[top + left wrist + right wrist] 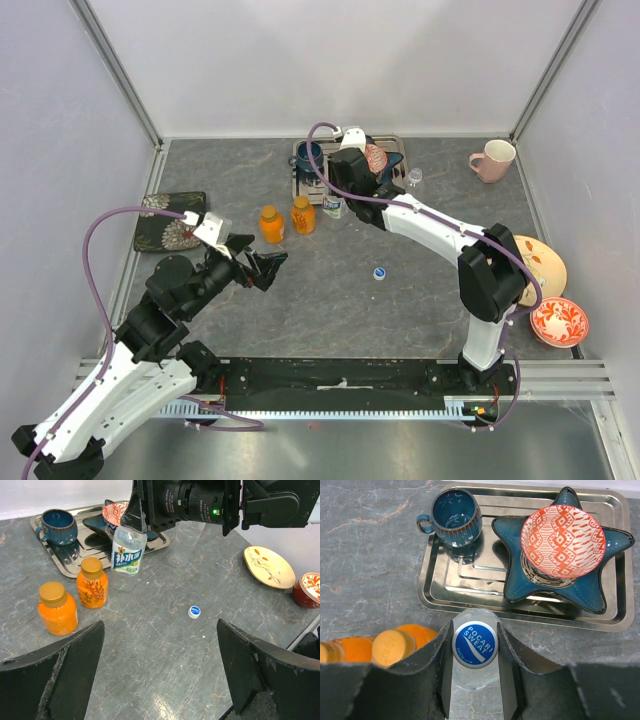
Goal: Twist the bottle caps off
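Fingers (509, 680) of the right gripper (474, 627) pinch the blue cap (475, 645) from both sides. Those of the left gripper (160, 625) are spread wide with nothing between them. On the table (165, 670), just in front of the tray (435, 597), the labelled bottle (128, 555) that wears this cap stands upright, near the two orange bottles (92, 585).

The step in hand looks to be picking the bottle up by this cap, to bring it to the left gripper. Nothing holds the bottle's body, so I judge a twist may spin the whole bottle rather than the thread. The idle left gripper would do well to clamp the body low down, keeping off the orange bottles close by. The wrist should turn about the cap's own axis only once the left gripper holds the body. A light plastic bottle will likely tip or crush easily.

From above, the arm hides both cap and grip; only the right wrist view shows the fingers meeting the cap's rim. Only the left wrist view shows the label clearly. It also shows a clear bottle (184, 542) behind, seemingly uncapped. That view and the top view show a loose cap (194, 611) lying on the table, well apart from the bottles, which the right wrist view misses. The orange caps (91, 566) are on.
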Tool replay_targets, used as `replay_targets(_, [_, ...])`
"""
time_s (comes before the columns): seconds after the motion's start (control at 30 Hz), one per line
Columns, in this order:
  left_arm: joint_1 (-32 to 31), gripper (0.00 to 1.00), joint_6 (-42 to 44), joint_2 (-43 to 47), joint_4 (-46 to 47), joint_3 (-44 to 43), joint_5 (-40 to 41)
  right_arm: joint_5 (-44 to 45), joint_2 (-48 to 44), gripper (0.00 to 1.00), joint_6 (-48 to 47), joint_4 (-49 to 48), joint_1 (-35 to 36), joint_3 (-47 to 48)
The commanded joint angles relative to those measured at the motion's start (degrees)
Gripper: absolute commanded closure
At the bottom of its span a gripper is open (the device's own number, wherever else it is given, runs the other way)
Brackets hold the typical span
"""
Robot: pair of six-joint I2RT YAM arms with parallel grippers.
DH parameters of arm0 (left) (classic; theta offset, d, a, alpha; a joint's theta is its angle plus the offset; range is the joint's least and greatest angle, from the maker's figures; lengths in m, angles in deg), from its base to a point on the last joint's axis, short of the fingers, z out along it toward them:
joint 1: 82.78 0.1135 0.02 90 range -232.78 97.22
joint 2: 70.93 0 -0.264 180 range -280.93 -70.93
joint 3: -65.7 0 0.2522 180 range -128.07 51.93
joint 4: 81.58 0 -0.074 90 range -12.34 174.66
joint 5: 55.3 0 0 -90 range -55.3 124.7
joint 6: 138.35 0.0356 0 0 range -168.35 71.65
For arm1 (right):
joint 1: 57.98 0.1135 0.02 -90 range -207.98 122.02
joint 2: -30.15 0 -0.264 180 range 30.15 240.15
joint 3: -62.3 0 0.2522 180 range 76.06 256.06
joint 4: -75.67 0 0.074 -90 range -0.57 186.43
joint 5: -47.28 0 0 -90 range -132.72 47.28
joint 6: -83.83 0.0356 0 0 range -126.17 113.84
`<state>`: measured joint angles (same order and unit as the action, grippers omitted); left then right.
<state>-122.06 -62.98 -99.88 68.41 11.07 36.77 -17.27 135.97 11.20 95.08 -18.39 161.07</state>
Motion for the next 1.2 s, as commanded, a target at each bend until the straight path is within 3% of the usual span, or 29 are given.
replay_targets(0.0, [0.1,0.01,-0.9,-0.5,1.2,-0.2,0.7,0.9,-4.6,0.80,1.6,-1.9,0.1,-1.2])
replay_targets(0.33, [0.1,0.00,5.0,-4.5,5.7,-6.2,6.4,-15.8,-29.0,1.00,9.4,5.0,0.1,-12.0])
replay_targets(0.43, [0.2,0.00,5.8,-9.0,8.0,-9.5,4.9,-27.0,-34.9,1.00,8.7,7.4,0.1,-13.8])
replay_targets(0.53, [0.7,0.00,5.0,-15.2,7.3,-15.5,-3.6,-34.8,-40.6,1.00,7.3,8.6,0.0,-16.0])
replay_targets(0.57, [1.7,0.00,4.6,-16.7,7.8,-16.8,-12.8,-36.1,-42.1,1.00,6.8,8.8,0.0,-16.5])
replay_targets(0.63, [3.1,0.00,2.2,-19.6,9.9,-19.1,-23.3,-38.6,-45.9,1.00,4.7,9.1,0.1,-17.7])
replay_targets(0.77, [8.4,0.01,-5.7,-22.3,23.8,-17.6,-48.0,-39.8,-50.3,1.00,3.0,10.5,0.1,-19.4])
replay_targets(0.87, [11.2,0.00,-12.7,-25.2,30.5,-16.2,-59.7,-42.3,-53.1,1.00,2.9,10.3,0.1,-20.3])
replay_targets(1.0, [11.3,0.01,-18.3,-29.7,38.0,-16.3,-68.5,-46.3,-54.4,1.00,4.5,7.8,0.1,-20.5])
replay_targets(1.17, [10.6,0.01,-17.0,-31.4,37.1,-16.4,-69.0,-49.9,-54.0,1.00,9.3,1.1,0.1,-20.5])
